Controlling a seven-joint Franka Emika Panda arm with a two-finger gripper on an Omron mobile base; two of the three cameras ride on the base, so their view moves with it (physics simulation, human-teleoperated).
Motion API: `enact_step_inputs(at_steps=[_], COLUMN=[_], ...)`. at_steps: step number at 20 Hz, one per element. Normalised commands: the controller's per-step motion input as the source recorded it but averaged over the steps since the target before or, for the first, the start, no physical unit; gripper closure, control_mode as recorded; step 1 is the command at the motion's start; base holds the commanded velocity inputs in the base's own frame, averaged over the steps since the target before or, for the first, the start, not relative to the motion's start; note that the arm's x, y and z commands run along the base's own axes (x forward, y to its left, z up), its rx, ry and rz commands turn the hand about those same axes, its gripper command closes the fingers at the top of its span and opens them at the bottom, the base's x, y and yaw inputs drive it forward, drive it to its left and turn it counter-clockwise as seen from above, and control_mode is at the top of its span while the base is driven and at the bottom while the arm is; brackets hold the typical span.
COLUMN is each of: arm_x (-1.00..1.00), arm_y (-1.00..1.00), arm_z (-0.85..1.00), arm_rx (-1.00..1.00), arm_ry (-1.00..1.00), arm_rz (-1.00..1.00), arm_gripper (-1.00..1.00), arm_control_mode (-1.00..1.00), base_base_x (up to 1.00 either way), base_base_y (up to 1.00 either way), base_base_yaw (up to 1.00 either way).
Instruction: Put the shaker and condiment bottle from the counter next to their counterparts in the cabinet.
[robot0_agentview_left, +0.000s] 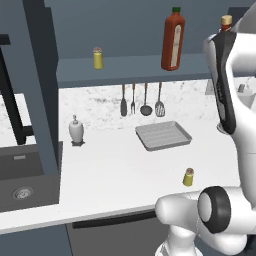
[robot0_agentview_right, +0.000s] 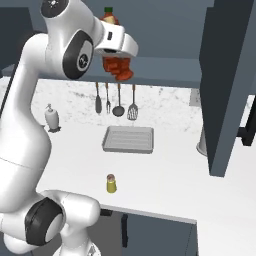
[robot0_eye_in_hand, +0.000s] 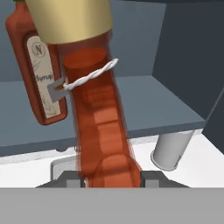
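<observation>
End effector (robot0_agentview_right: 119, 59), at the upper middle of the right base frame, pinches the condiment bottle (robot0_eye_in_hand: 103, 127) and holds it up before the cabinet (robot0_agentview_left: 150, 67) shelf. To do this well, I think it should set the base flat on the board just beside the tall red sauce bottle (robot0_agentview_left: 172, 40), without bumping it. On the bench (robot0_agentview_left: 115, 170), the shaker (robot0_agentview_left: 188, 177) waits, lower right.

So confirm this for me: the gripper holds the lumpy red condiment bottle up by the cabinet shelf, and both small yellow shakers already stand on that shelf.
Not quite. The gripper does hold the lumpy red condiment bottle up by the dark blue-grey cabinet shelf, beside the tall smooth red sauce bottle. But one small yellow shaker stands on the shelf; the other yellow shaker is on the white counter, as the left base view shows.
</observation>
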Motion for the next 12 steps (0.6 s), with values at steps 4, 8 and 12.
enact_step_inputs(at_steps=[4,8,12], arm_x=[0.17,0.22,0.14], arm_y=[0.00,0.00,0.00], arm_z=[-0.09,0.00,0.00], arm_rx=[0.00,0.01,0.01], arm_ry=[0.00,-0.01,-0.03], arm_rz=[0.00,0.00,0.00], arm_gripper=[1.00,1.00,1.00], arm_control_mode=[-1.00,-1.00,-1.00], base_base_x=[0.00,0.00,0.00], base_base_y=[0.00,0.00,0.00], base_base_yaw=[0.00,0.00,0.00])
